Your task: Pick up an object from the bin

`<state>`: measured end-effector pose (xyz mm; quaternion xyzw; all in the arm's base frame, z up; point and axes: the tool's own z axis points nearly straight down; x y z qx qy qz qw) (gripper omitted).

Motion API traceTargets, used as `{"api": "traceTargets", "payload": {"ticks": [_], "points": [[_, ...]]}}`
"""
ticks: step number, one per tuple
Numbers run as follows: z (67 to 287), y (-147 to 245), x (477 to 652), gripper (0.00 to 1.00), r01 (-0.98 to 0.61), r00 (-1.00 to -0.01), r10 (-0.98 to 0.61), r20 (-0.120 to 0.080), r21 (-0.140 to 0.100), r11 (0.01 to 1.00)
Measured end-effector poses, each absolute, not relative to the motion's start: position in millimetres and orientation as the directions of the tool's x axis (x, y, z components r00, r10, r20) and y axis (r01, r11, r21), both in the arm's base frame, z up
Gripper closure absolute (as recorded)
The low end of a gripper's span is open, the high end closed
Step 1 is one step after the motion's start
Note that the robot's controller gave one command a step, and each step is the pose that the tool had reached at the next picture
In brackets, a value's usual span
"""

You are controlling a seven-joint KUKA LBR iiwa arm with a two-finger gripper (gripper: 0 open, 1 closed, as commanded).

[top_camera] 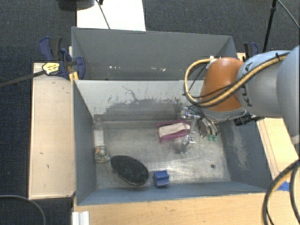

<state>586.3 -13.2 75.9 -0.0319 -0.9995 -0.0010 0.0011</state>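
My gripper [190, 136] hangs low in the right half of the bin, its metal fingers [191, 141] pointing down toward the floor. Right beside it on the left lies a pink and purple block [171, 131], close against the fingers; whether they touch it I cannot make out. How far apart the fingers stand is hidden by the wrist.
A black oval brush [129, 169] lies near the front wall, with a small blue cube [161, 178] to its right. A clear little bottle [99, 148] lies along the left wall. The orange-covered arm with its cables reaches in over the right rim.
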Motion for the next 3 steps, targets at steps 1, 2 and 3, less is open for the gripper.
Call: {"api": "traceTargets", "payload": {"ticks": [1, 2, 3], "points": [[73.4, 44.3, 589.0, 0.0, -0.101, -0.995, -0.101, -0.001, 0.002, 0.995], [74.8, 42.9, 590.2, 1.0, -0.101, -0.995, -0.101, -0.004, 0.0, 0.995], [218.9, 69.8, 584.1, 1.0, -0.332, -0.943, -0.332, -0.008, -0.001, 0.943]]}}
